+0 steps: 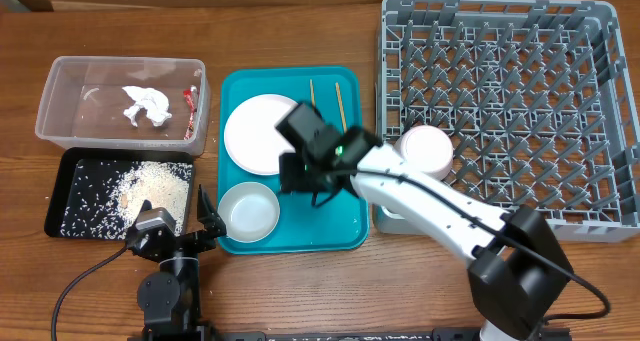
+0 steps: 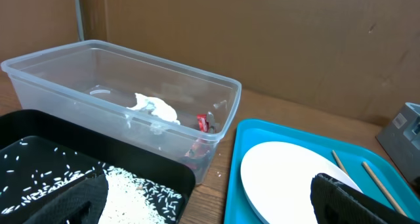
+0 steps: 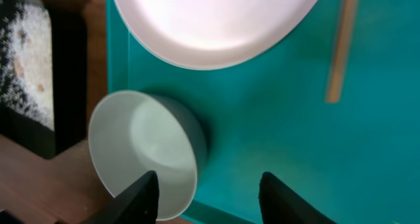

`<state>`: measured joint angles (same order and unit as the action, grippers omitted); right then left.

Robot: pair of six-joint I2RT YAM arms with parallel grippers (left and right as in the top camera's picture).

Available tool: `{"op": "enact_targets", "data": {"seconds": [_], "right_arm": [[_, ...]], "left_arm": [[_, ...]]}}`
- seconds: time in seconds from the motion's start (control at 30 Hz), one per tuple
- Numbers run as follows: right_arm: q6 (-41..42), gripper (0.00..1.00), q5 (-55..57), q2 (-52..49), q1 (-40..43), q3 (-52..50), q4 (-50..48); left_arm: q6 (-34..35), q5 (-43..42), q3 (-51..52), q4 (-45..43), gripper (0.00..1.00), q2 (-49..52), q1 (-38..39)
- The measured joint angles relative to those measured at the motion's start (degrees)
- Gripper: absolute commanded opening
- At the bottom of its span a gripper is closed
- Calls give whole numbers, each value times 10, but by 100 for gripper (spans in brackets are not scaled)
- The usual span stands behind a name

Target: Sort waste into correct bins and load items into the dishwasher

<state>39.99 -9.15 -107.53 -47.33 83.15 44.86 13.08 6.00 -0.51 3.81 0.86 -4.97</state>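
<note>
Right gripper point(image 3: 210, 196) spread astride bowl point(image 3: 141, 152) wall at teal tray point(image 3: 275, 119) corner; shallow pinch on slick rim could slip, tipping bowl off tray; left gripper point(image 2: 207, 201) also spread.

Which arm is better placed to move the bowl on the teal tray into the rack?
Right. The right gripper hangs open at the rim of the bowl, and the dish rack is on that side. The left gripper sits back by the black tray.

Bare tray point(image 3: 269, 119) between bowl point(image 3: 141, 145), plate point(image 3: 210, 20), chopstick point(image 3: 341, 46).
</note>
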Motion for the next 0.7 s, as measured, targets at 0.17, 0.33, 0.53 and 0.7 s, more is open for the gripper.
{"op": "enact_targets", "data": {"seconds": [0.17, 0.33, 0.53, 0.7], "right_arm": [[68, 29, -59, -9, -38, -106, -146], [81, 5, -63, -50, -33, -106, -161], [75, 4, 16, -41, -9, -54, 20], [52, 4, 257, 61, 1, 56, 212]], "left_arm": [[0, 0, 0, 0, 100, 0, 0], [0, 0, 0, 0, 100, 0, 0], [0, 0, 0, 0, 100, 0, 0], [0, 0, 0, 0, 100, 0, 0]]}}
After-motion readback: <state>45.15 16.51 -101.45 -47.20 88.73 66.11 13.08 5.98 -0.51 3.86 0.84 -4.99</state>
